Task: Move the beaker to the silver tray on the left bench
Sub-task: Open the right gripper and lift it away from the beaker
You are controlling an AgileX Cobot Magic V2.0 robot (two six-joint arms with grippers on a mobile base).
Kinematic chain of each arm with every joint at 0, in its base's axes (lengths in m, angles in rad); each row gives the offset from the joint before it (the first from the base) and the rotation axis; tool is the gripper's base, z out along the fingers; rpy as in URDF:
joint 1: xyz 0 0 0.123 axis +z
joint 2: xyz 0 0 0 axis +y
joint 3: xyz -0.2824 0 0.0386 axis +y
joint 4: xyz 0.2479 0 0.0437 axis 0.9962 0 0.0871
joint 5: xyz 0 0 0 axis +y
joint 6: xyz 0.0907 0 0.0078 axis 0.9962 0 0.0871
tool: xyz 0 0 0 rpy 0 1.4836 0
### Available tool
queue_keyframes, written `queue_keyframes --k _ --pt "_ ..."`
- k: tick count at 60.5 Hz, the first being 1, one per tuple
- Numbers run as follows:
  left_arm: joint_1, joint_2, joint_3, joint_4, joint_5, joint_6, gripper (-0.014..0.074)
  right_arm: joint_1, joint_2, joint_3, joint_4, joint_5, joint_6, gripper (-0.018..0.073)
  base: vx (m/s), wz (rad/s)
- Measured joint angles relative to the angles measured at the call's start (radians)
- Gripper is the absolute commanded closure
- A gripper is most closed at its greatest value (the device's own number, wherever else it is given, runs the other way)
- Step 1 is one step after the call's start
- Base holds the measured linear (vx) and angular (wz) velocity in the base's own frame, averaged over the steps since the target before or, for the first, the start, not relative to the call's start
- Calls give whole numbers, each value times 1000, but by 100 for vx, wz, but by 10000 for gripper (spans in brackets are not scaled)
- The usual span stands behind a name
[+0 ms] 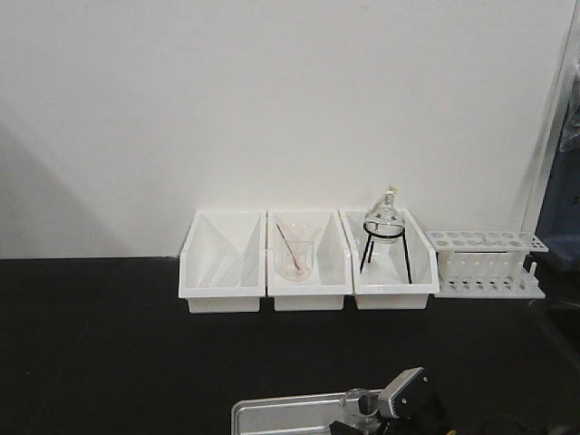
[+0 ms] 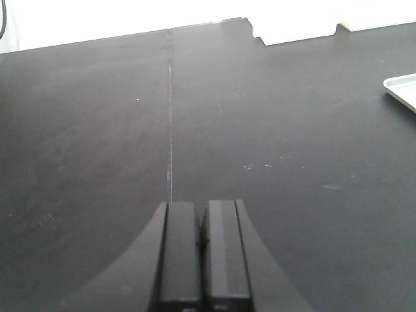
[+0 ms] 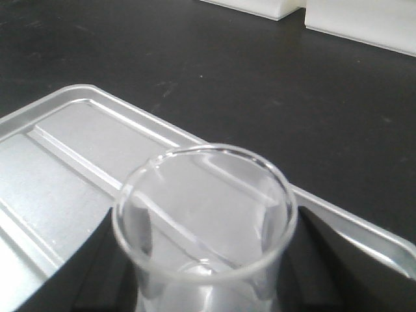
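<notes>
Beaker (image 3: 205,224) upright over silver tray (image 3: 58,156), pinched between right gripper (image 3: 208,260) jaws, held level for set-down | left gripper (image 2: 203,253) jaws pressed together, idle above left bench (image 2: 97,130) | white bins (image 1: 308,263) behind tray, apart.

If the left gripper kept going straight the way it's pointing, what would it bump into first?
Probably nothing soon. The left gripper is shut and points along the bare left bench toward the white wall at the far edge. The silver tray sits off to the side, out of its line. Depth is hard to judge.
</notes>
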Motion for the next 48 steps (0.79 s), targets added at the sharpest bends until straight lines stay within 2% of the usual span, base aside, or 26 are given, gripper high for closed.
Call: queue_keyframes --k 9,13,18,32,37,42,48 --pt "0 0 0 0 0 0 595 0 0 0 6 -19 0 -115 0 0" --pt "0 0 0 0 0 0 595 0 0 0 20 -34 0 -158 0 0" --pt "0 0 0 0 0 0 595 0 -3 0 39 -39 0 -167 0 0" --pt "0 0 0 0 0 0 595 0 -101 0 49 -40 8 -133 0 0" --pt "0 0 0 0 0 0 595 0 -157 0 48 -40 58 -105 0 0" --pt "0 0 0 0 0 0 595 0 -215 0 48 -40 119 -52 0 0" --pt "0 0 0 0 0 0 595 0 -303 0 45 -25 195 75 0 0"
